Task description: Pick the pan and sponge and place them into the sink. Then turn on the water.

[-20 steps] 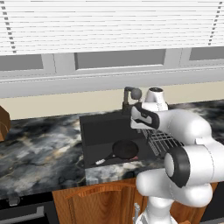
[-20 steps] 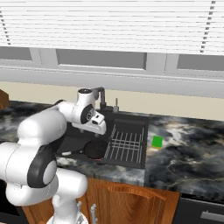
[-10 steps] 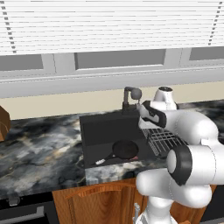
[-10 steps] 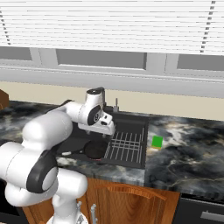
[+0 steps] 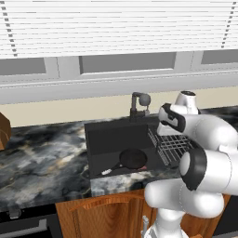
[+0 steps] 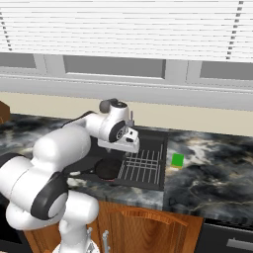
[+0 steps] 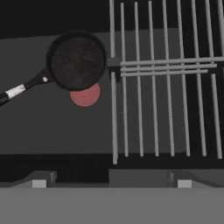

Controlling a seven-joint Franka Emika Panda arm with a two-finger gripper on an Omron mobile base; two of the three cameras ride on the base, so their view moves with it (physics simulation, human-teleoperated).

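Note:
The black pan (image 5: pixel 133 158) (image 6: pixel 107 168) lies on the floor of the dark sink (image 5: pixel 107 139) (image 6: pixel 154 141), its thin handle pointing toward the front left. In the hand view the pan (image 7: pixel 76 61) partly covers the reddish drain spot (image 7: pixel 85 96). My gripper (image 6: pixel 129 147) (image 7: pixel 111 181) hangs open above the sink, over the left edge of the wire rack (image 7: pixel 166 87), with nothing between its fingers. The green sponge (image 6: pixel 177 160) rests on the counter just right of the sink. No stream comes from the dark faucet (image 5: pixel 139 104).
The wire rack (image 5: pixel 173 146) (image 6: pixel 143 165) fills the right part of the basin. Marbled dark counter (image 5: pixel 42 158) (image 6: pixel 212 168) runs on both sides of the sink. A wall with window blinds stands behind; wooden cabinet doors lie below.
My hand has swung from beside the faucet toward the right, over the wire rack, staying open. The pan and sponge have not moved.

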